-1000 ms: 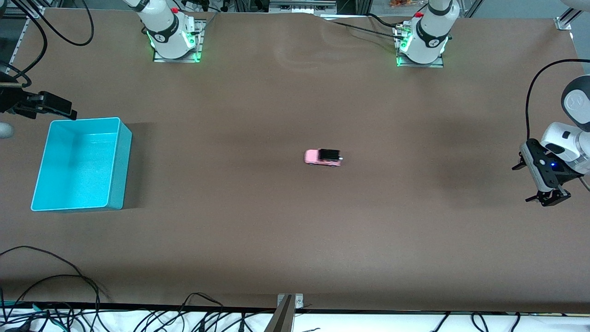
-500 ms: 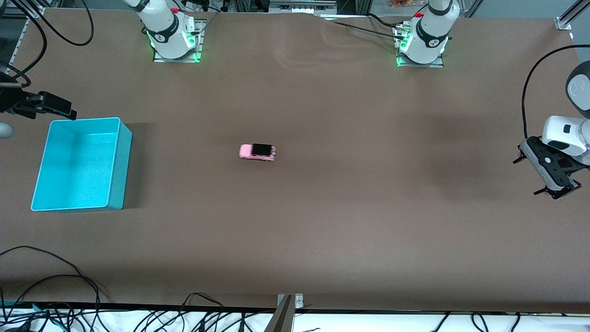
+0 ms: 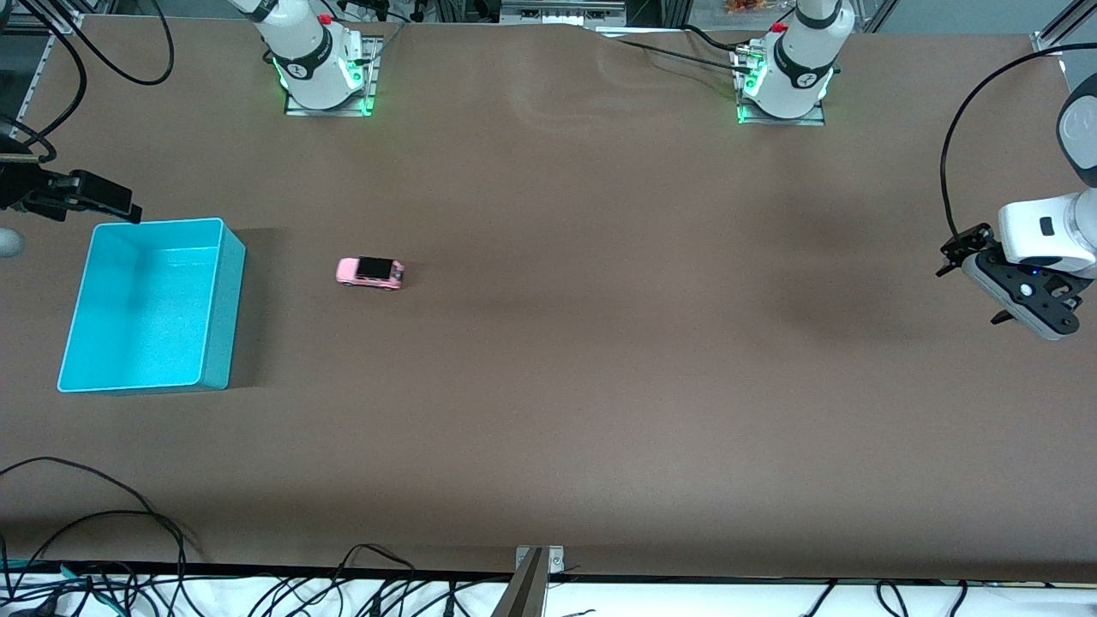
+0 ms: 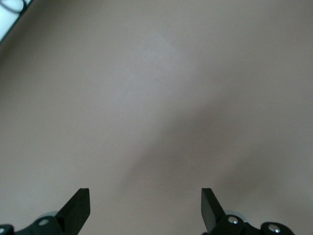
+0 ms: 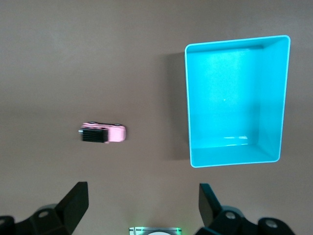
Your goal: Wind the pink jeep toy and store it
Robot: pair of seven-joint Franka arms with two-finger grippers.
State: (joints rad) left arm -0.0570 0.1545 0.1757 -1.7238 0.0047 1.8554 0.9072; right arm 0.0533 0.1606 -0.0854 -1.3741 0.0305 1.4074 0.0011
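Right wrist view gives us both fingers of the right gripper (image 5: 142, 205) spread apart above one tiny pale-pink toy jeep with black ribbed roof (image 5: 103, 133) on the brown table (image 3: 600, 386), near one empty turquoise plastic bin (image 5: 234, 100), while the left gripper (image 4: 145, 208), gaping, sees only tabletop.

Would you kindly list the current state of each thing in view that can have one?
pink jeep toy: upright on its wheels on the table, free of both grippers, beside the turquoise bin but outside it.
turquoise bin: open-topped, empty.
left gripper: fingers open, holding nothing, over bare table at the left arm's end.
right gripper: fingers open, holding nothing, above the bin's end of the table.
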